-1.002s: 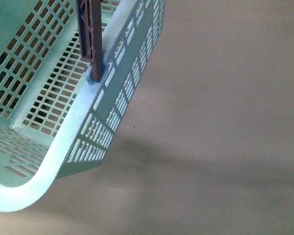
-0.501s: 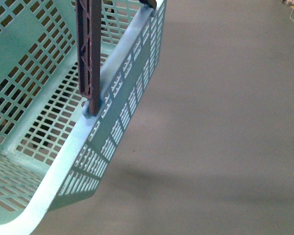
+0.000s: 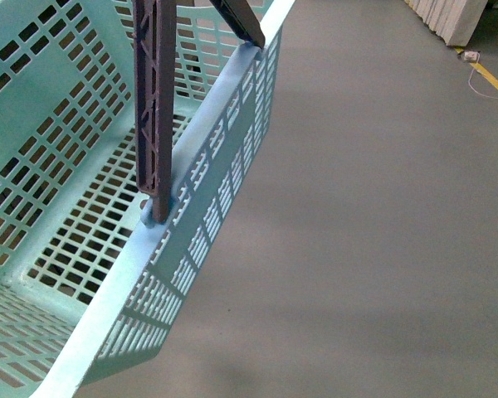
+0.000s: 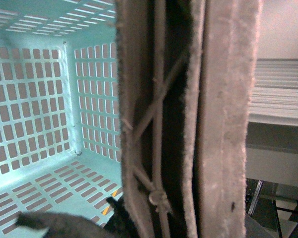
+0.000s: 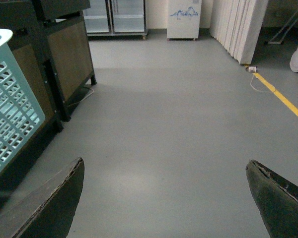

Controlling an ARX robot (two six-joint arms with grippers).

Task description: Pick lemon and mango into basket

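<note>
- Basket (image 3: 120,286): teal with lattice sides, tilted, filling the front view from 7 to 11 o'clock. Its near rim runs from 7 toward 12 o'clock. The left wrist view looks into its slotted inside.
- Handle (image 3: 155,108): brown and ribbed, standing upright at 11 o'clock from a pivot on the near rim.
- Second handle (image 3: 239,21): brown, slanting at 12 o'clock. In the left wrist view the two handles lie pressed together, with moulded cross-ribs showing.
- Left gripper (image 4: 59,223): only a dark part shows, close by the handles. Its opening and its hold cannot be told.
- Floor (image 3: 373,232): plain grey, from 1 to 6 o'clock.
- Yellow line (image 3: 494,83): on the floor at 2 o'clock, near white panels (image 3: 448,16).
- Right gripper (image 5: 165,166): jaws spread wide over bare floor, with nothing between them.
- White unit (image 5: 184,19): against the far wall, with a blue drawing on its front. Any lettering is too small to read.
</note>
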